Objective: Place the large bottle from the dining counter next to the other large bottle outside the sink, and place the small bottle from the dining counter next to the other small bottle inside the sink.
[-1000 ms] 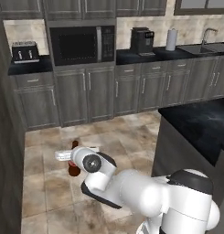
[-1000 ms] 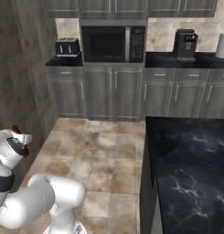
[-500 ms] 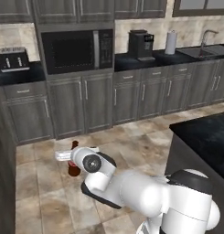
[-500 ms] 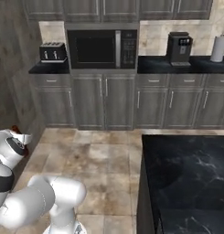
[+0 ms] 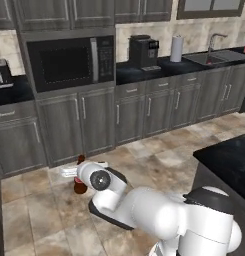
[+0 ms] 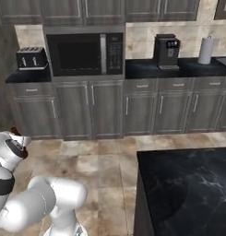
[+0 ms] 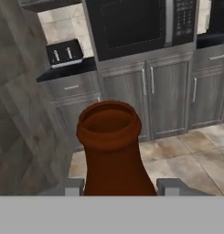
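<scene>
The bottle stood upright between the fingers, over the floor. Behind it, the microwave sat above the cabinets, a toaster on the tabletop to its left, a coffee machine to its right, the sink further right.

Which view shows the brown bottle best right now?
Hand view: the bottle shows neck and open mouth between the gripper's fingers. Left base view shows a dark sliver beside the wrist; right base view, a reddish tip.
</scene>
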